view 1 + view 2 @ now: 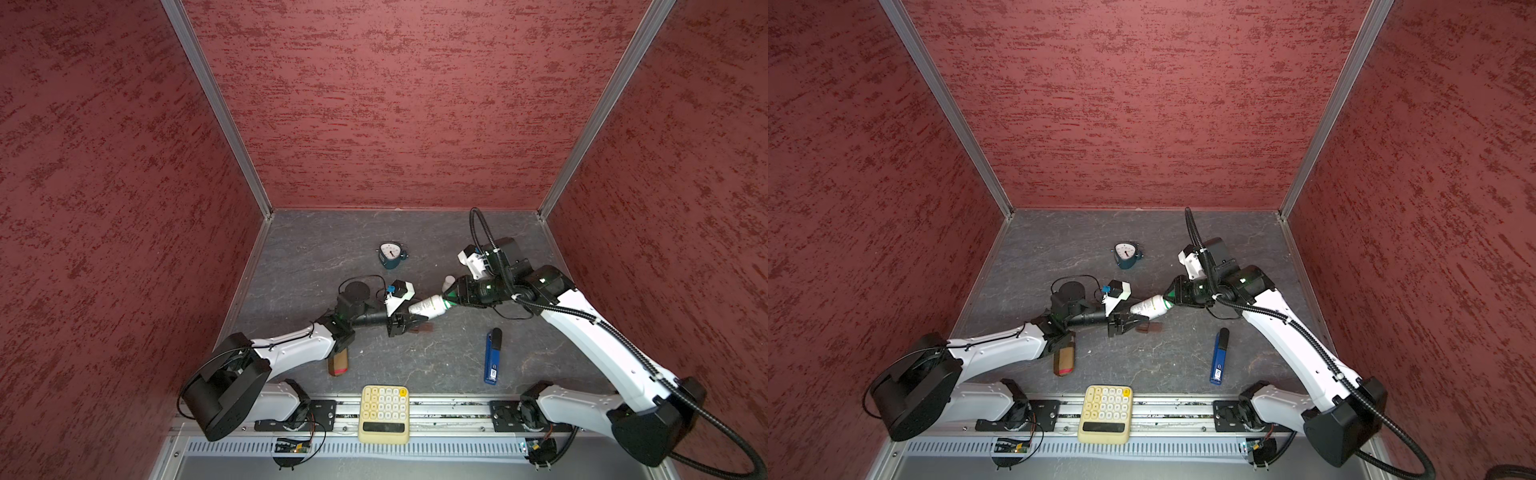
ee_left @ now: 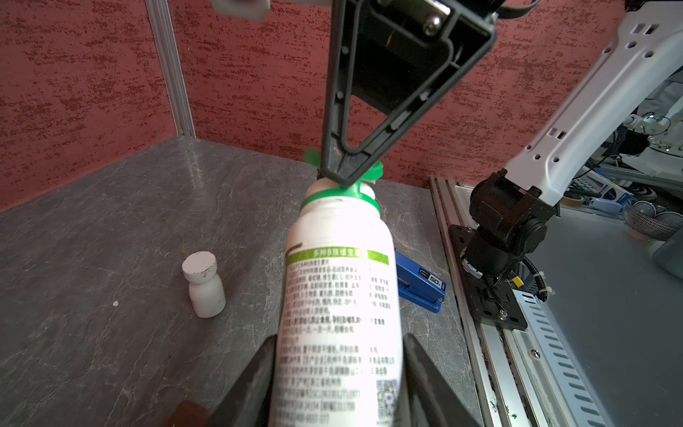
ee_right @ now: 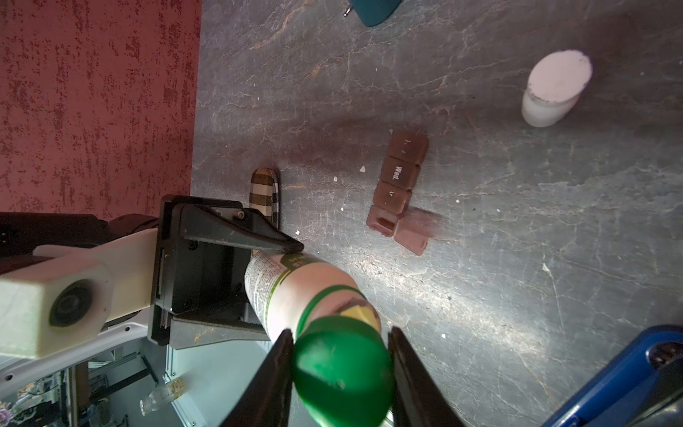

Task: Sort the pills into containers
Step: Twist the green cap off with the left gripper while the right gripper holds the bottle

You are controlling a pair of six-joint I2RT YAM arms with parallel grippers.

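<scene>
- Left hand (image 2: pixel 340 339) pinches the smooth white bottle (image 2: pixel 340 277) round its body.
- Right hand (image 3: pixel 340 332) pinches its rounded green cap (image 3: pixel 343 377).
- Brown square-celled containers (image 3: pixel 401 173) lie on veined grey tabletop (image 3: pixel 517 240).

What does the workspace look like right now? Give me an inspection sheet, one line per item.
Surface: grey veined tabletop, no liquid seen.
Job's things: no loose pills seen on the tabletop; brown pill-box strip lying flat, end lid open.
Clutter: small white bottle upright; teal dial timer; blue stapler; cream calculator on the front rail; brown checked item partly under the left arm.
Grippers: left claw shut on the big white bottle; right claw shut on its green cap.
Cables: black conduit loops above the right arm; thin black wire at the left wrist.
Surroundings: red textured walls.
</scene>
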